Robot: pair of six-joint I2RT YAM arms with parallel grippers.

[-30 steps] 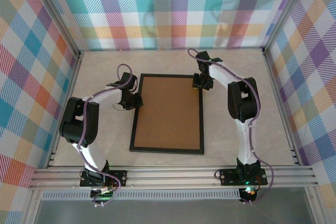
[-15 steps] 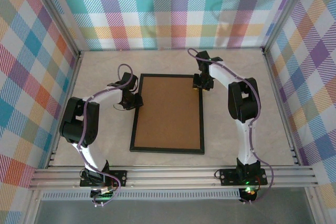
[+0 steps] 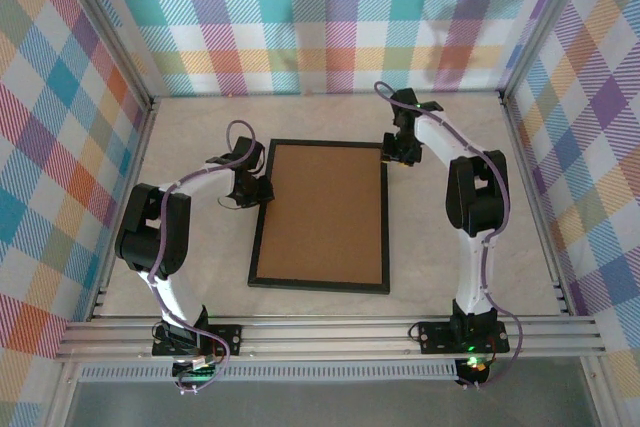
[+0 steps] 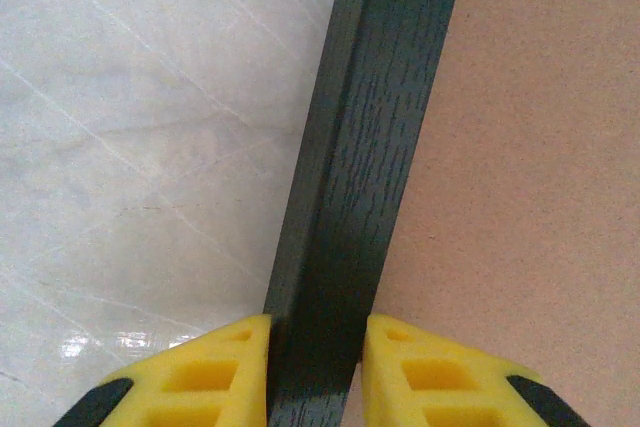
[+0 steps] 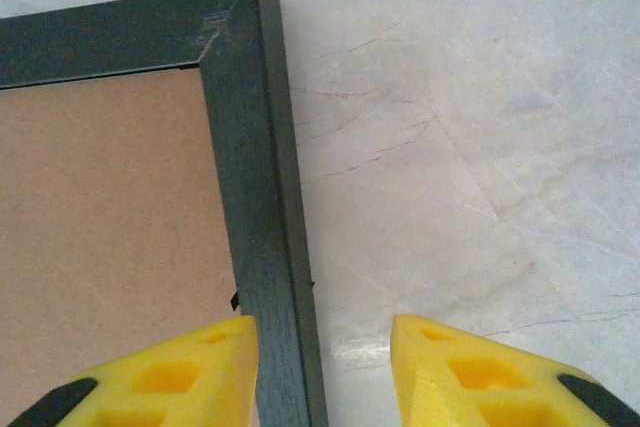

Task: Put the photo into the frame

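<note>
1. The frame (image 3: 318, 215) is lying flat on the surface (image 3: 200, 137), back up. Its brown board is facing the top camera, and its long side is running away from the arm bases.
2. On the far third of the left long rail, the left end effector (image 4: 315, 332) is sitting astride the black rail. Its yellow pads (image 4: 215, 372) are pressing on both sides, so it is narrow and holding the frame (contact looks flush in the wrist view).
3. At the far right corner, the right end effector (image 5: 323, 332) is hovering with its jaws apart. One finger is overlapping the rail's inner edge. The other is hanging over bare surface, with a clear gap to the rail. It is holding nothing.
4. Progress, my read: the board is sitting closed inside the rails, and I cannot tell whether the photo is lying behind it.
5. If it is, the job is nearing its end: only releasing the frame, and maybe flipping it face up, is left. If it isn't, everything is pending, starting with lifting the board out.
</note>
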